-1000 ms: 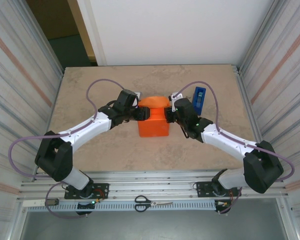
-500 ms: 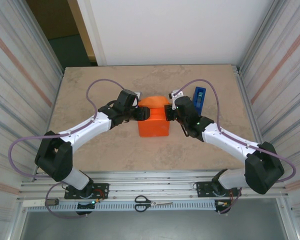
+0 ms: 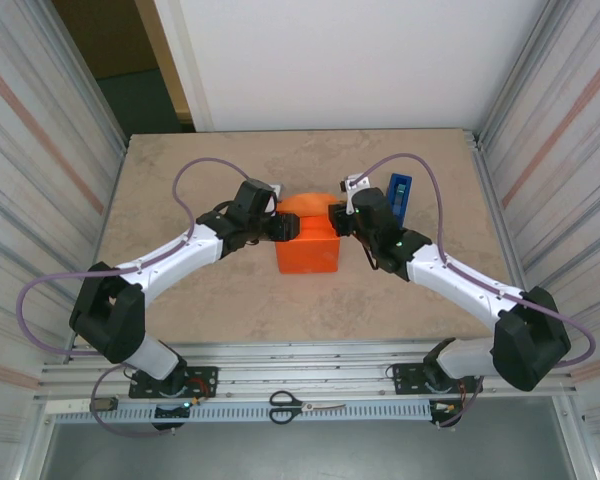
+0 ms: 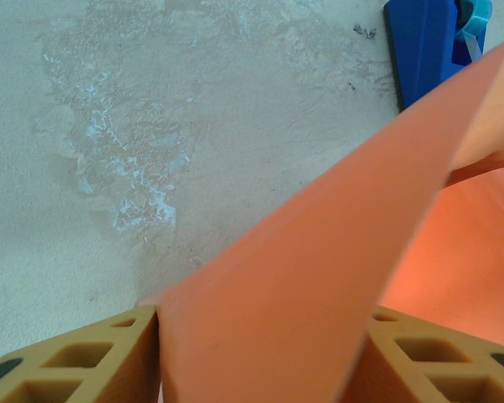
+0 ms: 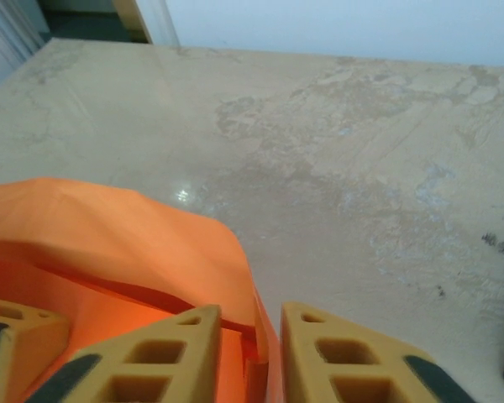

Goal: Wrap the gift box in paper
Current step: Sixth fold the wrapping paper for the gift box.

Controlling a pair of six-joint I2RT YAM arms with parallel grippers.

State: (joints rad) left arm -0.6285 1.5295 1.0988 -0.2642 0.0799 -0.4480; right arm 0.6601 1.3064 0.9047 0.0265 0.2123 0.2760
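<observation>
Sitting in the middle of the table (image 3: 180, 290), the paper (image 3: 307, 255) is folded over the gift box into a squarish orange bundle, so the box itself is covered. At the bundle's far end the sheet rises in a loose rounded flap.

Both arms reach in toward that far end from either side. The left tool (image 3: 285, 228) is at the bundle's far left corner. In the left wrist view a broad strip of paper runs up between its two tan fingers (image 4: 84, 357), filling the gap from one inner face to the other, but this tool is still half open, not pinching the paper.

The right tool (image 3: 336, 220) is at the far right corner. In the right wrist view its fingers (image 5: 164, 353) stand a little apart with the thin edge of the paper in the narrow gap between them. Whether they press on it I cannot tell. To the left of those fingers the flap curves over a deeper orange surface beneath.

A blue tape dispenser (image 3: 400, 197) stands on the table just beyond the right tool, apart from the bundle. A pair of scissors (image 3: 305, 405) lies on the metal rail between the arm bases.
</observation>
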